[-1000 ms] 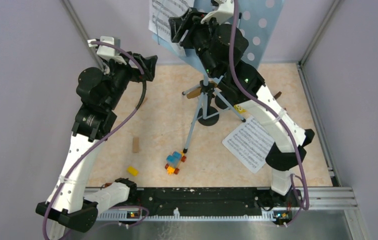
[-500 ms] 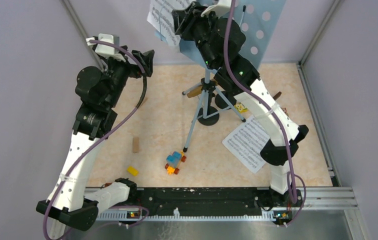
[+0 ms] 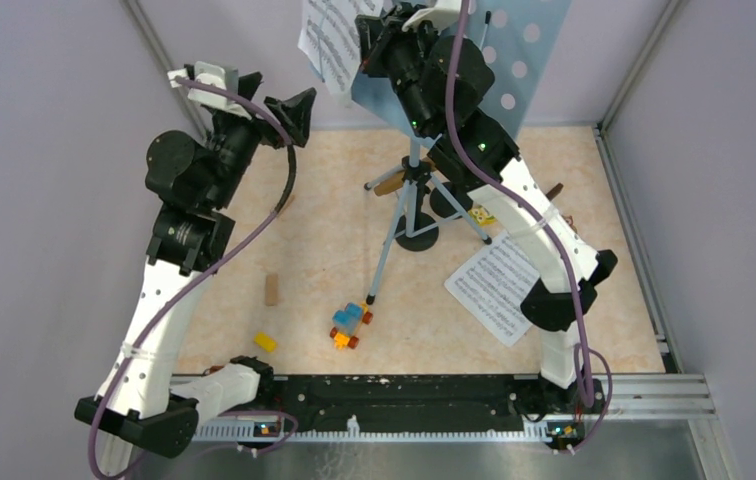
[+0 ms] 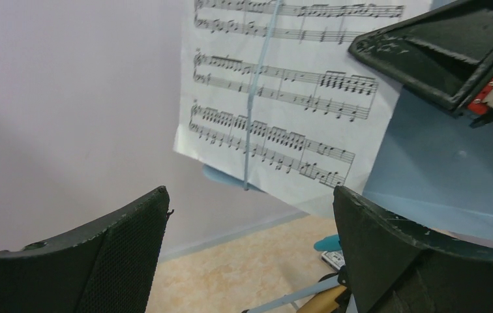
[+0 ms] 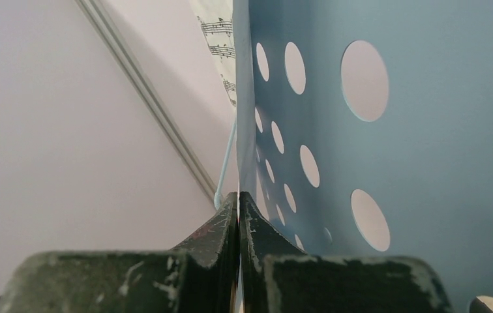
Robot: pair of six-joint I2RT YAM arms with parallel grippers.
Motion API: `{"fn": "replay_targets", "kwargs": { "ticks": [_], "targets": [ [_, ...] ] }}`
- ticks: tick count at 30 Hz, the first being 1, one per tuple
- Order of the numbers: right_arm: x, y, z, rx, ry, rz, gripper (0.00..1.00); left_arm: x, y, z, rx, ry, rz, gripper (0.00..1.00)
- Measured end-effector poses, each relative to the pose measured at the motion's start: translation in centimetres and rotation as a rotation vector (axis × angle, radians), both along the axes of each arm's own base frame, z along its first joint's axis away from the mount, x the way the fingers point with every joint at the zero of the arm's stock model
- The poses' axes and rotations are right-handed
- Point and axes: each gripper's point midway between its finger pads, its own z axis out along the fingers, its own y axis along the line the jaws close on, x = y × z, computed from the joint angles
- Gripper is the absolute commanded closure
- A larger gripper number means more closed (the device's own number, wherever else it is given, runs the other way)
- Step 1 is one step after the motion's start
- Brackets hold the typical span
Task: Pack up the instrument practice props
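White-and-black arms [image 3: 154,310], purple cables [image 3: 450,70], scuffed black fingers [image 4: 100,261]

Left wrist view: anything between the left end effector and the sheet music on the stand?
Nothing. The left end effector faces the sheet music across open air, shown in the left wrist view; top view agrees.

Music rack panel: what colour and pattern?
Pale blue with round holes. The music rack shows best in the right wrist view.

A robotics lab test cell: plain pale-lilac wall panels [image 3: 34,150] in aluminium corner posts [image 3: 638,62] enclose a beige marbled tabletop [image 3: 324,220], with a slotted aluminium rail [image 3: 684,395] along the frame's bottom edge.
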Motion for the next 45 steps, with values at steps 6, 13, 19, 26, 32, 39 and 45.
{"fn": "replay_targets", "kwargs": {
  "ticks": [6, 13, 19, 26, 32, 39, 45],
  "targets": [
    [0.1, 0.1, -0.4, -0.022, -0.001, -0.004, 1.00, 1.9, -1.1, 1.8, 0.037, -0.039, -0.116, 0.01],
    [-0.1, 0.2, -0.4, -0.027, -0.005, 0.009, 1.00, 7.3, 1.5, 2.1, -0.008, 0.015, -0.194, 0.06],
    [-0.1, 0.4, -0.4, -0.028, -0.006, 0.016, 1.00, 8.0, 0.0, 2.8, -0.021, 0.014, -0.349, 0.09],
    [-0.2, 0.5, -0.4, -0.028, -0.006, 0.023, 1.00, 7.0, -1.5, 4.9, -0.035, -0.034, -0.474, 0.19],
    [-0.2, 0.4, -0.6, -0.035, -0.001, 0.024, 1.00, 8.3, -2.4, 6.0, -0.058, -0.057, -0.502, 0.19],
    [-0.3, 0.4, -0.8, -0.041, 0.003, 0.025, 1.00, 10.1, -6.7, 5.0, -0.058, -0.023, -0.523, 0.34],
    [-0.4, 0.4, -1.0, -0.049, 0.007, 0.028, 1.00, 11.1, -7.5, 3.8, -0.054, 0.011, -0.488, 0.52]
  ]
}}
